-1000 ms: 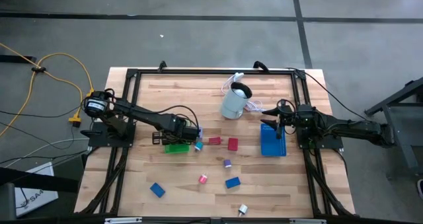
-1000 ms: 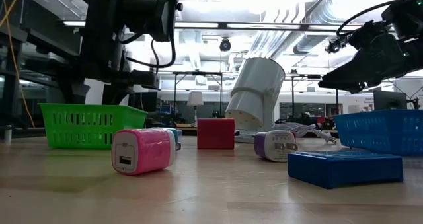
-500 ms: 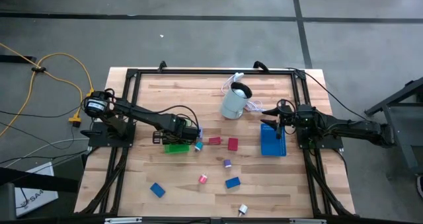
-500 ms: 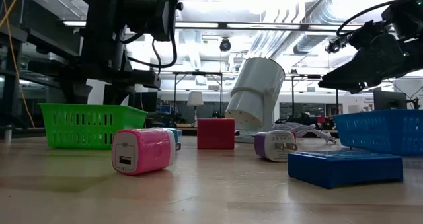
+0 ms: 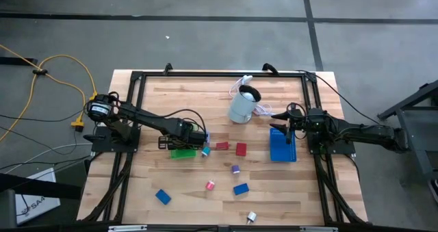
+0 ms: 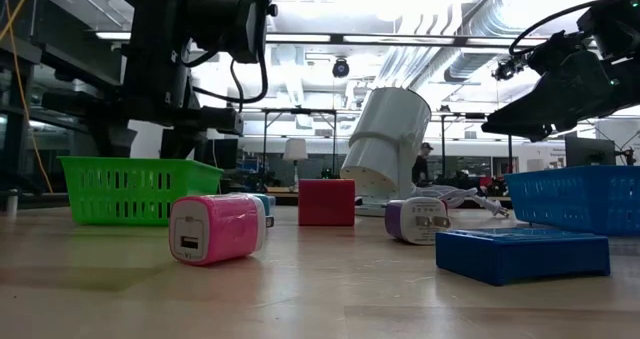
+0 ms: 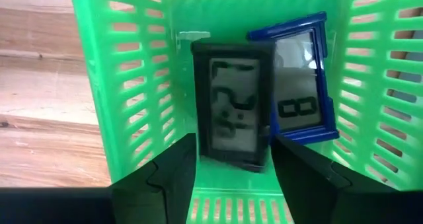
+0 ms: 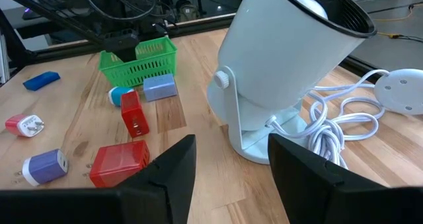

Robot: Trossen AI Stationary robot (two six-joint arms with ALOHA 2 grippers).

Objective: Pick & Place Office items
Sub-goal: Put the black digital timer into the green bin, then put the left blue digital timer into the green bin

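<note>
Two display items [image 7: 234, 105] side by side in tray [image 7: 106, 85] — left claw [image 7: 232, 174] above

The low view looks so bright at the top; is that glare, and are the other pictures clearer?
Low view: ceiling lights blow out the top, leaving the left arm's gripper a dark silhouette, while the pink charger stays readable. Left wrist view: the black display in the green tray looks slightly soft. High view: evenly lit, little glare.

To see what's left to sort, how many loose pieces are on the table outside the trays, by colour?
Blue pieces: 2
Red pieces: 2
Pink piece: 1
Purple piece: 1
Teal piece: 1
Grey-blue piece: 1
White piece: 1
Total: 9
</note>
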